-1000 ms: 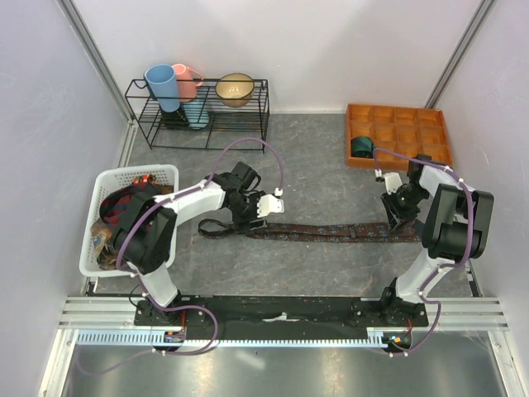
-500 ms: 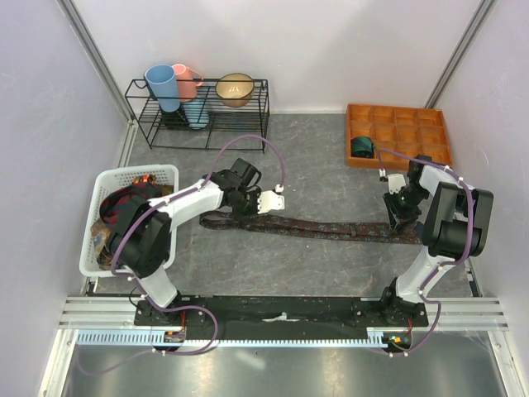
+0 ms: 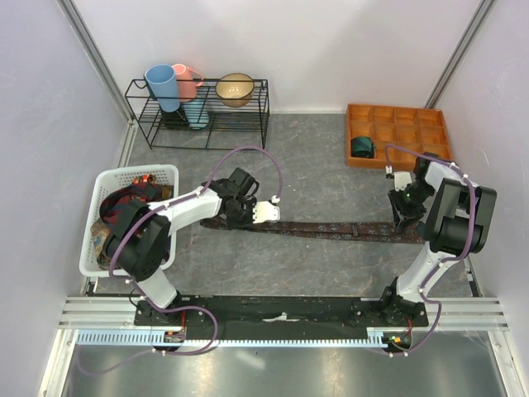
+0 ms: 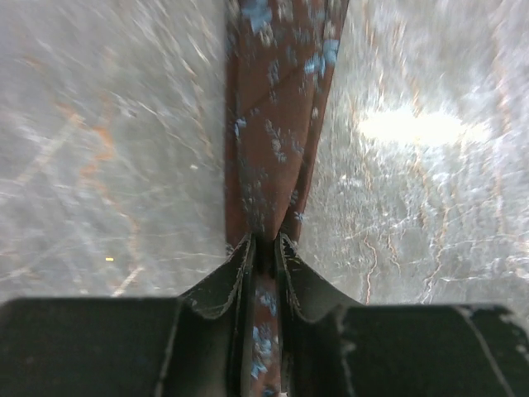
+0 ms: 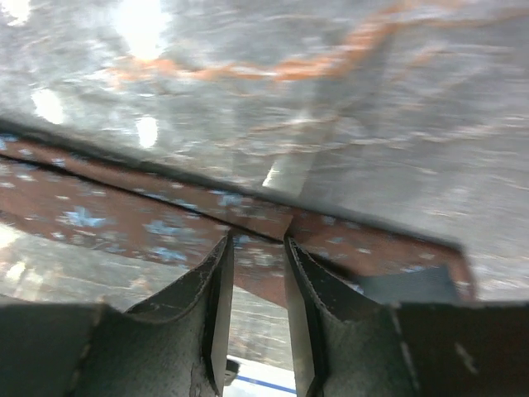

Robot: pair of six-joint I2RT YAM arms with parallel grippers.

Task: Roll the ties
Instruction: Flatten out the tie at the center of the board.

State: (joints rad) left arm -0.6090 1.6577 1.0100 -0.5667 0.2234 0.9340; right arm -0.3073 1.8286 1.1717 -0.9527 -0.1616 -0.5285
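Now the brown tie is stretched left to right on the bench, pinched in the left jaws, with the right jaws narrow over its right end, hold unclear, so it could be tugged loose if pulled harder.

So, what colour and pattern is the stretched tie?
The tie is maroon-brown with blue flecks, clearest in the left wrist view.

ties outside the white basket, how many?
2. A maroon tie lies stretched across the table, left gripper shut on it; a rolled teal tie sits in the orange tray's near-left compartment. Others may be hidden.
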